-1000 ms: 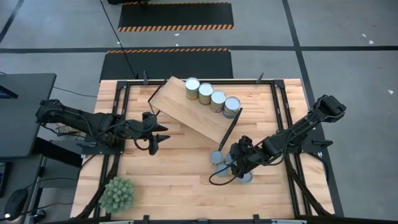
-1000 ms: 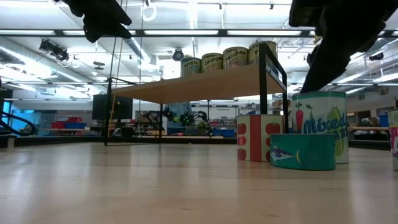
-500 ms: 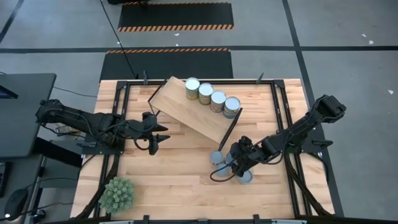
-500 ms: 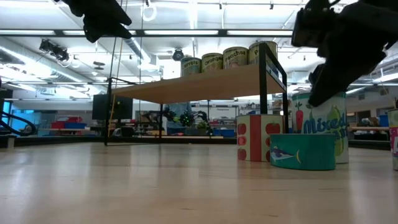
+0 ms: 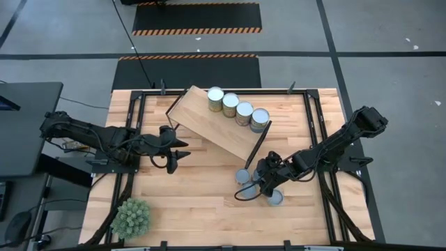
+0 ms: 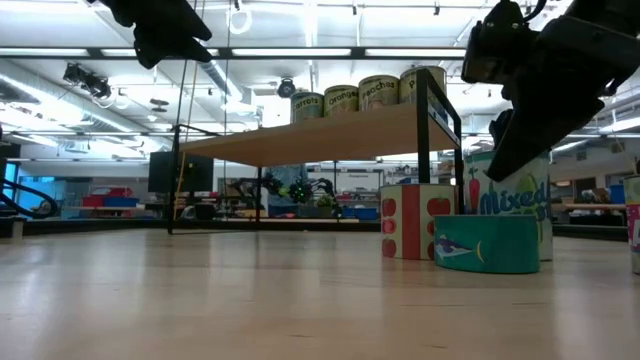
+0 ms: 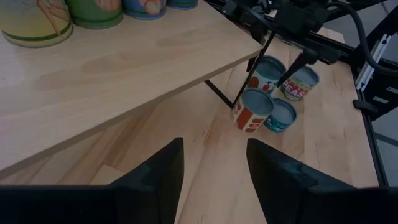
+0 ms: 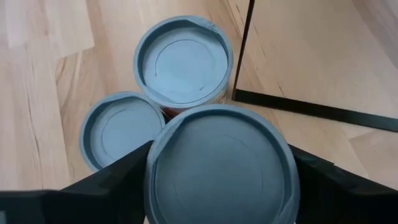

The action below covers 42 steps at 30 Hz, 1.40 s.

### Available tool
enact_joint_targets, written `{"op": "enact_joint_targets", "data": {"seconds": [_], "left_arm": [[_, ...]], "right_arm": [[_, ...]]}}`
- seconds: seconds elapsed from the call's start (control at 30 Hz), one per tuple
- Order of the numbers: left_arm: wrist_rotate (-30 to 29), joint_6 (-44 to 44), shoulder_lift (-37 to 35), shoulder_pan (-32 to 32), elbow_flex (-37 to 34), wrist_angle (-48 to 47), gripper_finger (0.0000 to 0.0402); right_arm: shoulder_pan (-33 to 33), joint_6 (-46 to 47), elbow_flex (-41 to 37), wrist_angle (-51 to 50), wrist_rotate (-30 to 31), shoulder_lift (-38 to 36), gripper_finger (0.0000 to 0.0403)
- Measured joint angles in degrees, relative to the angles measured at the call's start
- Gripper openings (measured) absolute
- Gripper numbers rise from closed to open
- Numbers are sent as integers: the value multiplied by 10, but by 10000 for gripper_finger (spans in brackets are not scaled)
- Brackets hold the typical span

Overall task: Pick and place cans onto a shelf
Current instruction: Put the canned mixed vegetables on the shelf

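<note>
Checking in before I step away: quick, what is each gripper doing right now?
Left gripper: fingers open, empty, hanging beside the shelf.
Right gripper: fingers around a can; a firm grip cannot be told.

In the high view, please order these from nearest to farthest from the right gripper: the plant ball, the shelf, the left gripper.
1. The shelf, just up and left of the right gripper.
2. The left gripper, across the table's middle.
3. The plant ball, near the table's lower left corner.
</note>
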Motion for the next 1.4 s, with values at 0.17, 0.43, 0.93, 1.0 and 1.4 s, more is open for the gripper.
{"op": "enact_joint_targets", "data": {"seconds": [0.17, 0.43, 0.93, 1.0, 1.4], "left_arm": [[0, 0, 0, 0, 0, 0, 180], [0, 0, 0, 0, 0, 0, 180], [0, 3, 0, 0, 0, -1, 180], [0, 4, 0, 0, 0, -1, 180], [0, 5, 0, 0, 0, 0, 180]], "right_arm": [[0, 8, 4, -5, -11, 0, 296], [0, 10, 47, -70, -39, 0, 295], [11, -6, 226, -258, -100, -1, 295], [14, -6, 257, -291, -107, -1, 295], [19, -6, 364, -362, -22, -2, 296]]}}
